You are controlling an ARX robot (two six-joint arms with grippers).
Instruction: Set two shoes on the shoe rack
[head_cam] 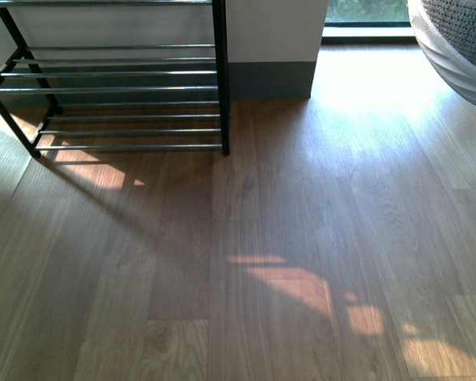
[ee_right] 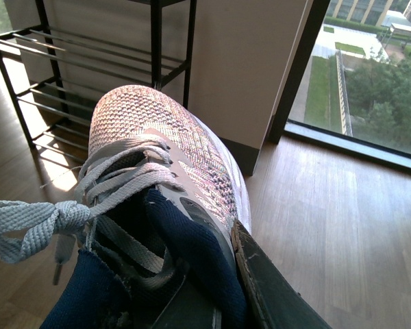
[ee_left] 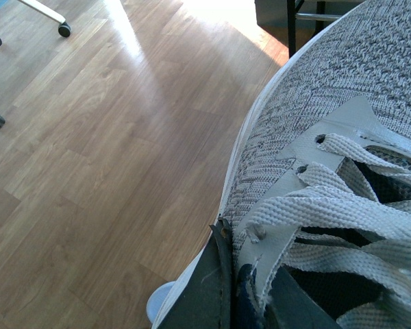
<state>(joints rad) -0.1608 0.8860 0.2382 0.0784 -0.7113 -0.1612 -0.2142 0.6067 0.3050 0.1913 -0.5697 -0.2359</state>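
Observation:
My left gripper [ee_left: 241, 277] is shut on the tongue and lace edge of a grey sneaker [ee_left: 342, 96] and holds it above the wood floor. My right gripper [ee_right: 209, 277] is shut on the navy-lined collar of the other grey sneaker [ee_right: 157, 130], whose toe points toward the shoe rack [ee_right: 89, 62]. In the front view the shoe rack [head_cam: 119, 87] stands at the far left against the wall, its chrome bars bare. The knit toe and white sole of a sneaker [head_cam: 460, 40] show at the top right corner. Neither arm shows in the front view.
A white wall corner with a dark skirting [head_cam: 270, 79] stands right of the rack. A floor-length window [ee_right: 370, 89] is beyond it. Chair casters [ee_left: 65, 29] sit on the floor. A small pale blue object [ee_left: 157, 301] shows under the left sneaker.

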